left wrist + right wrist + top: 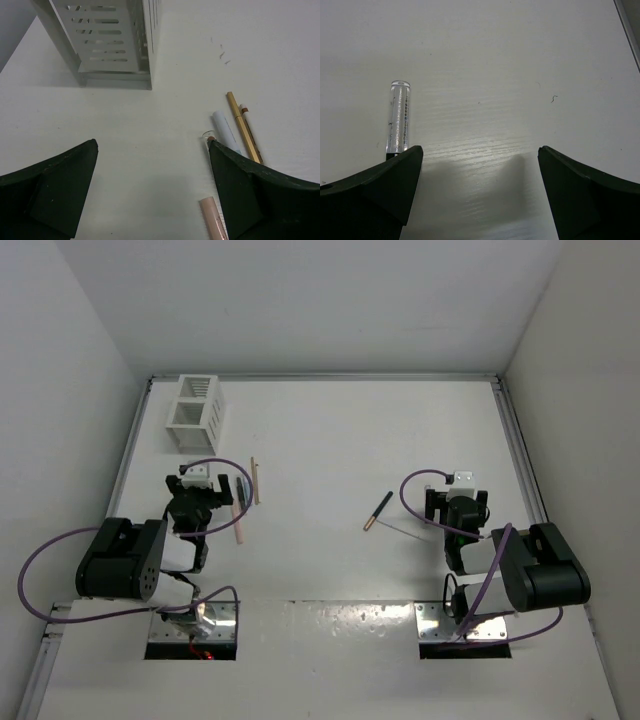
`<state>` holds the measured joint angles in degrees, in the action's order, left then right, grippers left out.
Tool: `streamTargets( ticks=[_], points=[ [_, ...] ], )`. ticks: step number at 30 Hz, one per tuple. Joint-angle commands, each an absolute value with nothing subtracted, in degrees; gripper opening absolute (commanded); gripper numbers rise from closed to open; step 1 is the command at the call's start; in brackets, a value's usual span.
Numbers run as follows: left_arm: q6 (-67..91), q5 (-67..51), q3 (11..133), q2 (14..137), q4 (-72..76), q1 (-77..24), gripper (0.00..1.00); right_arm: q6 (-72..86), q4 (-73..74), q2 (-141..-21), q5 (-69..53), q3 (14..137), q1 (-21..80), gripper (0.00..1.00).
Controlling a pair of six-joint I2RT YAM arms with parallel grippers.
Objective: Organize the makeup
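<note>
My left gripper [205, 492] is open and empty, raised over the table; in the left wrist view [152, 146] bare table lies between its fingers. Just right of it lie a pink stick [214, 219], a pale blue stick [226, 131] and a tan stick [243, 126]. They also show from above: pink [239, 520], tan [255, 481]. A black stick with a copper tip [378, 511] lies mid-table. My right gripper [458, 502] is open and empty [480, 152]. A thin silvery-white stick [399, 117] lies beside its left finger.
A white slotted rack [197, 415] stands at the far left of the table, ahead of my left gripper; it also shows in the left wrist view [110, 42]. A raised rail [520, 450] runs along the table's right edge.
</note>
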<state>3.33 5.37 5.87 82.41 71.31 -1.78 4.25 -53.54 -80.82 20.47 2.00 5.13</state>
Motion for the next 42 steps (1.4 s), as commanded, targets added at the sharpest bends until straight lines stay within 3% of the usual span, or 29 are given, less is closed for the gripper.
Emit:
streamTargets(
  ticks=[1, 7, 8, 9, 11, 13, 18, 22, 27, 30, 32, 35, 39, 42],
  points=[
    [4.31, 5.01, 6.94, 82.35, 74.71, -1.23, 0.99, 3.96, -55.20, -80.77, 20.21, -1.93, 5.36, 0.99],
    [2.65, 1.35, 9.04, 79.21, 70.44, -1.23, 0.99, 4.04, -55.11, -80.68, 20.13, -1.85, 5.36, 0.99],
    [-1.97, -3.03, 15.32, 76.67, 53.09, -0.27, 0.99, 4.04, -55.11, -80.60, 20.13, -1.85, 5.36, 0.99],
    [-8.55, -16.82, 20.69, 74.12, 38.82, -0.26, 0.99, 3.96, -55.11, -80.68, 20.13, -2.02, 5.27, 0.99],
    [-15.80, -26.07, 29.66, 73.30, 19.18, -0.79, 0.99, 4.13, -55.02, -80.68, 20.13, -1.67, 5.36, 0.99],
    [-12.41, -25.32, 29.71, 70.94, 15.92, -0.79, 0.99, 4.13, -55.02, -80.68, 20.04, -1.93, 5.45, 0.99],
    [-21.77, -17.25, 23.47, 51.88, 8.72, -5.62, 0.99, 4.30, -55.02, -80.68, 19.00, -1.85, 5.36, 0.99],
    [-26.90, -12.06, 27.06, 44.67, -1.92, -7.91, 0.99, 4.31, -55.02, -80.60, 20.39, -1.85, 5.28, 0.99],
    [-16.54, -9.14, 45.30, 52.80, -22.34, -5.72, 0.97, 4.66, -55.11, -80.51, 20.83, -1.93, 5.27, 0.99],
    [-11.28, -7.23, 50.17, 64.40, -30.91, -6.58, 0.74, 4.66, -55.02, -80.60, 20.83, -2.02, 5.36, 0.99],
    [-4.85, -3.17, 51.77, 68.54, -36.03, -7.12, 0.67, 4.57, -55.19, -80.60, 20.92, -1.93, 5.36, 0.99],
    [-0.81, -1.33, 50.89, 70.05, -36.83, -6.42, 0.67, 4.66, -55.11, -80.60, 21.09, -1.76, 5.19, 0.99],
    [6.05, -3.60, 52.11, 70.58, -36.04, -6.94, 0.81, 4.66, -55.02, -80.60, 21.01, -1.93, 5.19, 0.99],
    [10.09, 2.19, 53.70, 73.38, -36.64, -8.17, 0.82, 4.66, -55.11, -80.59, 20.92, -1.93, 5.36, 0.99]
  ],
)
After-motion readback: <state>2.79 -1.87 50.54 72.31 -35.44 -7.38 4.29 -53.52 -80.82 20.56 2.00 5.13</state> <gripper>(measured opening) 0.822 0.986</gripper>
